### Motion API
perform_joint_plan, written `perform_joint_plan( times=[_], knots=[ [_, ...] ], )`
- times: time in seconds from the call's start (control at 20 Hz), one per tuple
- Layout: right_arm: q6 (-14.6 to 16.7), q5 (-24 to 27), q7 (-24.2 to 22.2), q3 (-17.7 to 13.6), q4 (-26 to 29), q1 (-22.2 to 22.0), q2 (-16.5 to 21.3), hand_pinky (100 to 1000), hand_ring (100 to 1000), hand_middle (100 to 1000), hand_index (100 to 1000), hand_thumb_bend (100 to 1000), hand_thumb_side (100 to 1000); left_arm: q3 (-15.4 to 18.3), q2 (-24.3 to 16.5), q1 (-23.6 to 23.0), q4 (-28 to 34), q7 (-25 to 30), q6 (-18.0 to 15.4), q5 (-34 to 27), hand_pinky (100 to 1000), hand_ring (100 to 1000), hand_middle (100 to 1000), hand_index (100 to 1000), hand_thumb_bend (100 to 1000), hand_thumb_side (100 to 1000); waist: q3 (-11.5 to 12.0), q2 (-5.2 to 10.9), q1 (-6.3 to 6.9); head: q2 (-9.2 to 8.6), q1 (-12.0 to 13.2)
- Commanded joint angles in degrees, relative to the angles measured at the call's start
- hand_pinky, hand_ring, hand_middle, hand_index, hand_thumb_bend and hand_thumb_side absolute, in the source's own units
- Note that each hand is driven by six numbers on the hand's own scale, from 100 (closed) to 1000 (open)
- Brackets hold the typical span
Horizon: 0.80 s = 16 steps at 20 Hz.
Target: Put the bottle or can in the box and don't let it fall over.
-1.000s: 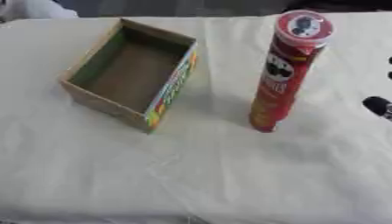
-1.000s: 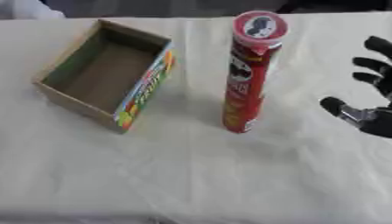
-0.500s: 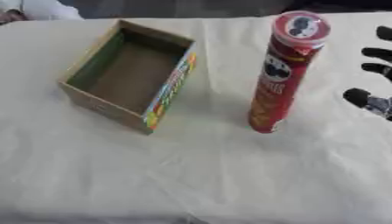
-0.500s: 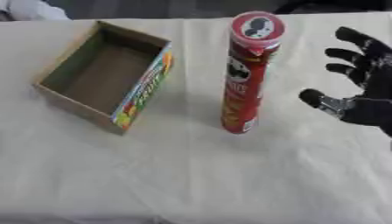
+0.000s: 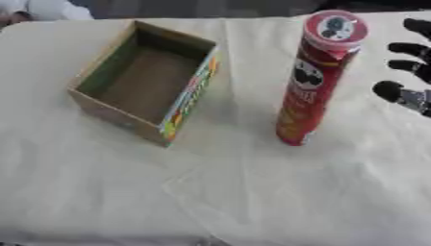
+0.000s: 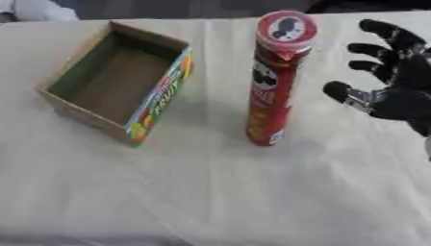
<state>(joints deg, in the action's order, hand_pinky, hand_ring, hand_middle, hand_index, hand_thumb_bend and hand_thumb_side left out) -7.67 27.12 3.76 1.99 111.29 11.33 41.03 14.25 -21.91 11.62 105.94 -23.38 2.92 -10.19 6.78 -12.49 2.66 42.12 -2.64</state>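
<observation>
Task barely starting: red can (image 6: 273, 81) standing upright on counter (image 6: 252, 192), right of open cardboard box (image 6: 118, 84), apart from it. Right robot hand (image 6: 396, 89) hovering just right of can, fingers spread, holding nothing. Grasp, lift, placement remaining. Counter wearing wrinkled cream cloth; room beyond dark.

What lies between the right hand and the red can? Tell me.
Nothing: only bare tablecloth separates the open right hand from the upright red can, seen best in the right eye view.
</observation>
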Motion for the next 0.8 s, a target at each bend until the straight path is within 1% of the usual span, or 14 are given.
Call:
perform_joint_plan(
  times=[0.05,0.35,0.45,0.6,0.8],
  knots=[
    [-0.29,0.84,-1.22,0.25,-1.37,1.68,0.92,856,897,1000,883,644,100,-0.02,-0.70,0.52,0.53,0.18,0.05,-0.19,893,747,530,688,100,600,0.18,0.48,0.10,-0.88,-0.06],
    [-0.41,1.71,-2.26,1.33,-5.04,5.28,-0.67,860,901,1000,882,632,105,-0.32,-0.21,0.64,0.48,0.52,0.05,-0.46,892,745,527,683,100,605,0.50,0.27,0.49,-1.49,-0.52],
    [-0.24,1.51,-2.53,1.74,-6.31,6.30,-1.16,858,895,1000,883,629,115,-0.36,-0.09,0.67,0.46,0.60,0.06,-0.52,892,745,527,681,100,605,0.67,0.15,0.63,-1.63,-0.77],
    [0.03,2.00,-2.86,2.35,-8.45,7.72,-1.74,855,888,1000,886,615,155,-0.42,-0.03,0.72,0.44,0.69,0.05,-0.65,890,743,523,675,100,607,0.86,-0.02,0.76,-2.13,-1.42],
    [0.65,2.51,-4.18,3.12,-11.17,9.63,-2.15,858,892,1000,885,618,158,-0.50,0.13,0.93,0.45,0.77,0.03,-0.74,890,744,524,675,100,608,1.13,-0.31,0.81,-2.63,-2.21]
  ],
)
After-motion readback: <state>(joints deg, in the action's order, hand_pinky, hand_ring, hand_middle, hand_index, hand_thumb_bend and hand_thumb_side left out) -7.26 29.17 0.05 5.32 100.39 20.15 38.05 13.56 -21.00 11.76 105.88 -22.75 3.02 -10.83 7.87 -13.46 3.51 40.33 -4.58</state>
